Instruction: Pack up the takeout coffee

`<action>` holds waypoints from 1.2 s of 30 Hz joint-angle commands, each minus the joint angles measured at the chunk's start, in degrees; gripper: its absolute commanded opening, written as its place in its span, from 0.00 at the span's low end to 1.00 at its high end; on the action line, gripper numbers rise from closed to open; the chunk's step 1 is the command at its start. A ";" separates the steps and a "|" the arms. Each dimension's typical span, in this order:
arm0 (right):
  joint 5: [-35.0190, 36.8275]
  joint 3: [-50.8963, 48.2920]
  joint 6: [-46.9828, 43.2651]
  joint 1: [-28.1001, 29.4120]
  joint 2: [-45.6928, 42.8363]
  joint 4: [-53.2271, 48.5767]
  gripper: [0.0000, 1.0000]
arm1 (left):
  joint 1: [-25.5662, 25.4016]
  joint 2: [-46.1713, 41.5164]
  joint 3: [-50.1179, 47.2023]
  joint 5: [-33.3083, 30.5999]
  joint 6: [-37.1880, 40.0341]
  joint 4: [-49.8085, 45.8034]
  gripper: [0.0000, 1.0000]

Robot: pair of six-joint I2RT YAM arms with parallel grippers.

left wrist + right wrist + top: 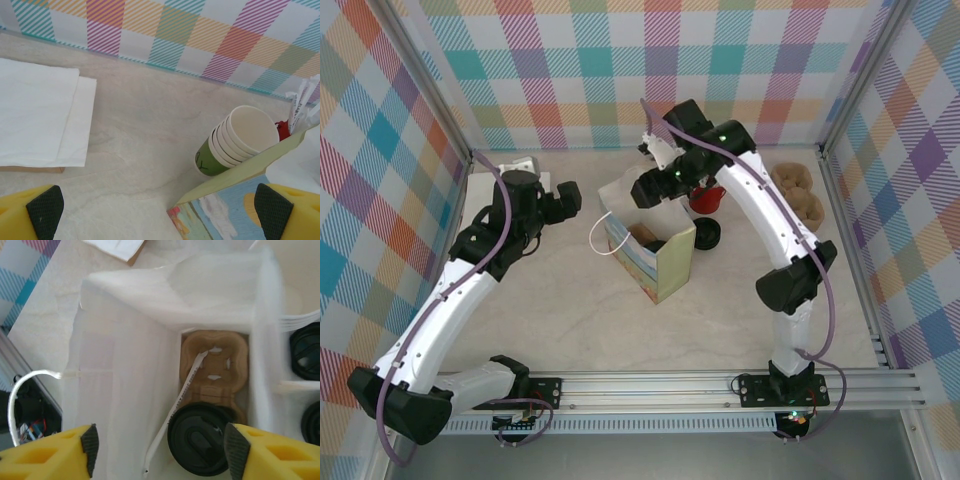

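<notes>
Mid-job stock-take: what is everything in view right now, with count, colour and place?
bag: one, white inside, blue-green print, table centre
coffee: one, black lid, inside bag on tray
tray: one, brown, bag bottom
strip: one, white, inside bag
spare trays: stack, brown, right edge
cups: one stack, green, behind bag
red cup: one, holds white sticks, right of bag
lids: at least two, black, right of bag
napkins: stack, white, far left
left tool: open, left of bag
right tool: open, over bag

Black lid [200, 445], brown tray [235, 385], white bag [125, 390]
</notes>
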 commanded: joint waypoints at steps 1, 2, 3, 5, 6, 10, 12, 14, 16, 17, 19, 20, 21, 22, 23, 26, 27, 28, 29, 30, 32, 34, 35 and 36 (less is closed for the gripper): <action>4.81 -1.01 -0.40 0.00 -6.95 2.52 0.75 | 1.30 1.46 3.33 -0.37 -1.76 -3.56 1.00; 6.10 -2.40 -0.36 0.00 -8.51 3.60 0.77 | 2.26 1.88 3.83 0.81 -2.05 -4.18 1.00; 7.29 -3.88 -0.19 -0.09 -9.94 4.90 0.80 | 3.30 2.18 4.39 1.81 -2.61 -4.79 1.00; 9.23 -8.08 0.12 -0.34 -13.69 8.26 0.87 | 6.01 2.52 5.15 4.40 -3.03 -5.87 1.00; 10.13 -10.10 0.34 -0.44 -15.24 9.74 0.90 | 7.22 2.71 5.53 5.36 -3.06 -6.43 1.00; 13.94 -17.65 0.75 -0.71 -21.37 15.72 1.00 | 12.84 4.29 7.14 9.17 -1.73 -8.77 1.00; 15.69 -20.54 1.11 -0.80 -23.65 17.89 1.00 | 15.69 5.82 7.98 11.95 -0.44 -9.80 1.00; 17.78 -23.59 1.50 -0.88 -26.05 20.28 1.00 | 17.82 8.51 9.50 13.01 1.32 -11.55 1.00; 19.96 -26.30 1.88 -0.87 -28.19 22.60 1.00 | 19.22 11.66 11.15 12.57 3.58 -13.34 0.99; 20.99 -27.73 1.88 -0.86 -29.32 23.71 1.00 | 19.71 13.69 12.27 11.86 4.83 -14.36 0.99; 22.99 -30.18 1.88 -0.86 -31.22 25.46 1.00 | 20.49 17.68 14.25 10.23 7.02 -15.74 0.98; 23.69 -31.24 1.76 -0.86 -32.10 26.04 1.00 | 20.95 19.99 15.21 9.48 8.17 -16.20 0.97; 24.00 -32.01 1.33 -0.84 -32.77 26.31 1.00 | 21.37 21.97 16.06 8.88 8.86 -16.75 0.96; 24.24 -32.96 1.06 -0.87 -33.51 26.77 1.00 | 21.73 24.43 17.12 7.72 9.80 -17.15 0.94; 24.28 -33.96 0.80 -0.89 -34.30 27.25 1.00 | 22.01 27.04 18.25 6.59 10.73 -17.56 0.93; 24.72 -36.04 0.40 -0.93 -36.00 27.84 1.00 | 22.40 34.29 21.58 2.83 12.88 -18.65 0.88; 25.02 -36.48 0.32 -1.01 -36.39 27.81 1.00 | 22.47 36.28 22.64 1.79 13.29 -19.15 0.86; 25.43 -36.99 0.39 -1.06 -36.83 27.84 1.00 | 22.47 38.69 23.99 1.06 13.68 -19.53 0.85; 25.52 -37.50 0.26 -1.06 -37.22 27.84 1.00 | 22.43 40.72 25.30 0.42 14.19 -20.02 0.82; 25.72 -37.93 0.29 -1.14 -37.52 27.82 1.00 | 22.45 42.47 26.28 -0.20 14.48 -20.24 0.80; 26.11 -38.98 0.36 -1.19 -38.30 27.94 1.00 | 22.47 45.72 28.12 -1.08 15.17 -20.39 0.78; 26.75 -39.73 0.41 -1.20 -38.74 27.96 1.00 | 22.55 48.51 29.78 -1.25 15.69 -20.76 0.77; 27.07 -40.27 0.48 -1.23 -39.08 28.09 1.00 | 22.56 49.90 30.81 -0.99 15.93 -21.10 0.75; 27.13 -40.53 0.39 -1.24 -39.15 28.06 1.00 | 22.56 50.88 31.54 -1.10 16.13 -21.21 0.75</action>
